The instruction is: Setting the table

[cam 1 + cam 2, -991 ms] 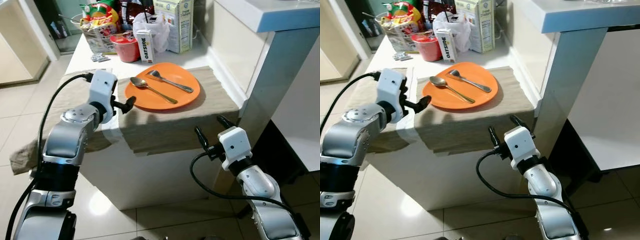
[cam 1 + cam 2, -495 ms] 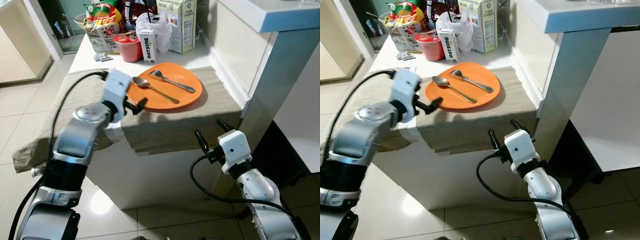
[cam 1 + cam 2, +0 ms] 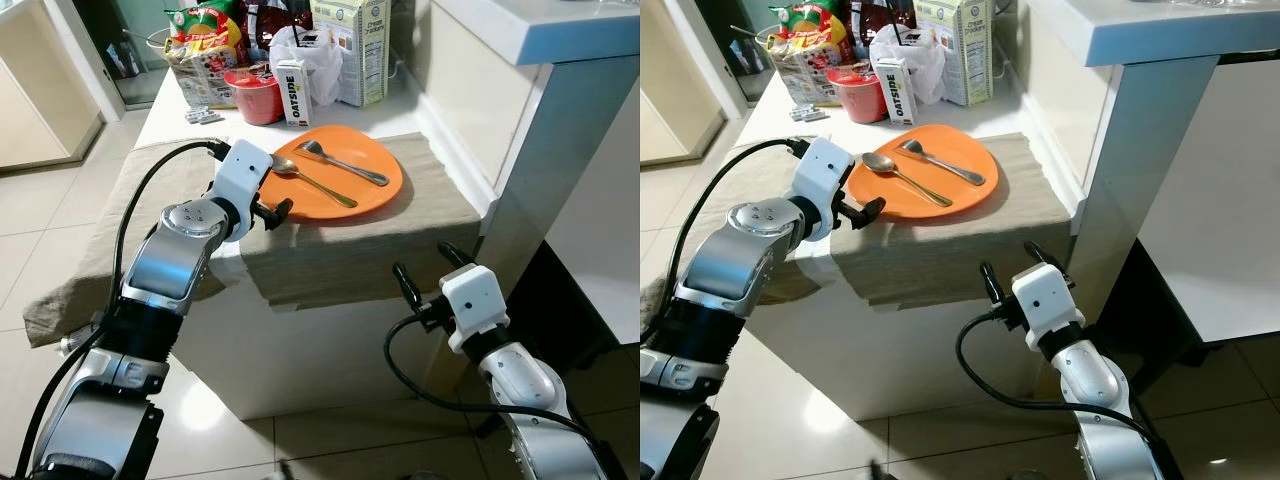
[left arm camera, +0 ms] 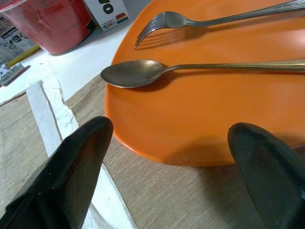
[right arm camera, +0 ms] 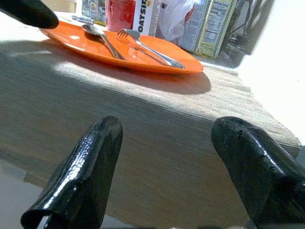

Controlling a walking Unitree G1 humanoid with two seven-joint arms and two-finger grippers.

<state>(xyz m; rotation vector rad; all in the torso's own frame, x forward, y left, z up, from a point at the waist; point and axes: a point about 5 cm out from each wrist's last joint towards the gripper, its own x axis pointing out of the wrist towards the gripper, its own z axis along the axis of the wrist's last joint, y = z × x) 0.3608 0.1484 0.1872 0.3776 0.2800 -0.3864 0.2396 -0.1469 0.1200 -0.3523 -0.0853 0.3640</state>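
An orange plate [image 3: 345, 185] lies on a beige cloth [image 3: 410, 240] draped over a white counter. On the plate rest a spoon [image 3: 305, 178] and a fork [image 3: 340, 165], side by side. My left gripper [image 3: 278, 208] stands open at the plate's near-left rim, fingers [image 4: 71, 167] spread wide and just short of the rim. Its wrist view looks at the spoon [image 4: 138, 72] and fork [image 4: 171, 21] from close by. My right gripper [image 3: 425, 275] is open too, in front of the cloth's hanging edge, at about the height of the counter top.
At the counter's back stand a red cup [image 3: 255, 95], an Oatside carton [image 3: 293, 92], a white plastic bag [image 3: 305, 50], a cracker box [image 3: 350, 50] and a snack packet [image 3: 205, 55]. A white pillar [image 3: 560, 160] rises to the right. Tiled floor [image 3: 40, 230] lies around.
The left gripper has edged a little right and forward, closer to the plate's rim. The right gripper has barely moved. The view shifted slightly.
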